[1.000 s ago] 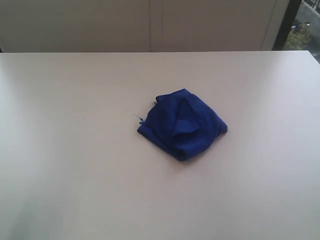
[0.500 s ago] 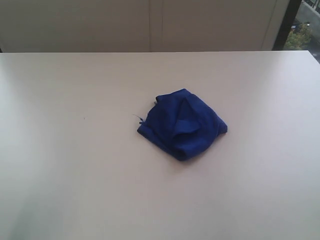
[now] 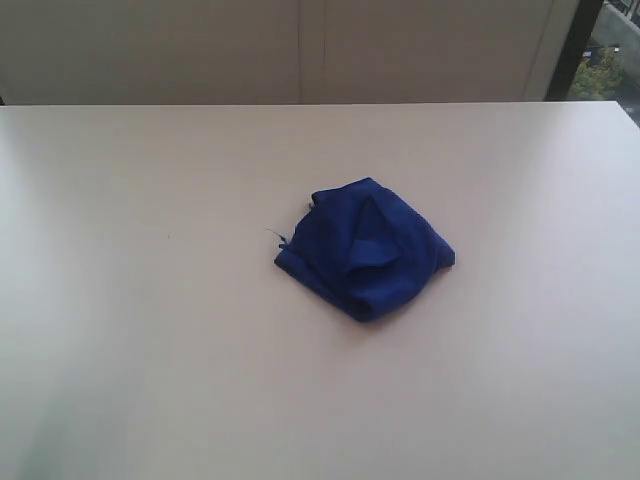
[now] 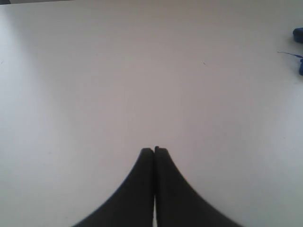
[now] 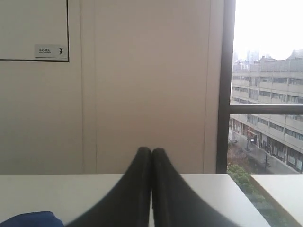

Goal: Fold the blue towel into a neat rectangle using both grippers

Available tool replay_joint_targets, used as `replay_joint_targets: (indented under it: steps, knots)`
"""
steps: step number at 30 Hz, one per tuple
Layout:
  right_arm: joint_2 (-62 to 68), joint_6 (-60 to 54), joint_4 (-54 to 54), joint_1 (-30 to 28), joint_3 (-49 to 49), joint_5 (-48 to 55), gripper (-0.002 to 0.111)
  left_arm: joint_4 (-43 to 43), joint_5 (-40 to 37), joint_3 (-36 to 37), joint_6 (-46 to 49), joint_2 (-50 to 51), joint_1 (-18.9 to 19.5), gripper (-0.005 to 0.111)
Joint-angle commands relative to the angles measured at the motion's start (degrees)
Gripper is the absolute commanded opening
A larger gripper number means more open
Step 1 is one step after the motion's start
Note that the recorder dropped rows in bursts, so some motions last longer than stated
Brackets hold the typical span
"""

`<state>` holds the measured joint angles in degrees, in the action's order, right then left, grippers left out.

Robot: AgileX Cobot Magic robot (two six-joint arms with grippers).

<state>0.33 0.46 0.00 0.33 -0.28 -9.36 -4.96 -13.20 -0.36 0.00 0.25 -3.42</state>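
The left gripper (image 4: 155, 150) is pointing at the bare table (image 3: 150, 350), jaws pressed together, gripping nothing. The right gripper (image 5: 151, 151) is facing the far wall (image 5: 142, 85), likewise pressed together and empty. The towel (image 3: 365, 248) is lying crumpled just right of mid-table.

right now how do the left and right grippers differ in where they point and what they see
Aim: the left gripper tilts down at the bare table; the right gripper points level toward the wall and window.
Towel: the left gripper's view catches a sliver of the blue towel with its loose thread; the right gripper's view shows only a plain blue patch.
Shared: both are shut, empty and off the towel.
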Motion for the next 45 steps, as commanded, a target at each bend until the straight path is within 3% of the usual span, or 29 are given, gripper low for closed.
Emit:
replay_joint_targets:
  steps: [1, 8, 13, 20, 26, 33, 35, 39, 45]
  knots:
    - [-0.3, -0.5, 0.0, -0.3, 0.3, -1.3, 0.000, -0.2, -0.1, 0.4, 0.0, -0.2, 0.0, 0.000]
    - [-0.3, -0.5, 0.0, -0.3, -0.1, 0.4, 0.000, -0.2, -0.1, 0.4, 0.0, -0.2, 0.0, 0.000]
    - [4.1, -0.5, 0.0, -0.3, -11.0, 15.5, 0.000, -0.2, -0.1, 0.4, 0.0, -0.2, 0.0, 0.000]
    - [25.8, -0.1, 2.2, -0.3, -32.2, 32.7, 0.000, -0.2, -0.1, 0.4, 0.0, -0.2, 0.0, 0.000]
    - [51.2, -0.5, 12.0, -0.3, -45.4, 45.4, 0.000, -0.2, -0.1, 0.4, 0.0, -0.2, 0.0, 0.000]
    - [74.9, 0.6, 16.0, -0.3, -45.9, 42.7, 0.000, -0.2, -0.1, 0.4, 0.0, -0.2, 0.0, 0.000]
    - [77.2, 0.4, 20.1, -0.3, -45.9, 41.5, 0.000, -0.2, -0.1, 0.4, 0.0, -0.2, 0.0, 0.000]
    - [82.2, -11.7, 29.1, 1.6, -46.1, 42.9, 0.000, -0.2, -0.1, 0.4, 0.0, -0.2, 0.0, 0.000]
    - [85.2, -13.7, 30.1, 8.2, -51.3, 45.7, 0.000, -0.2, -0.1, 0.4, 0.0, -0.2, 0.0, 0.000]
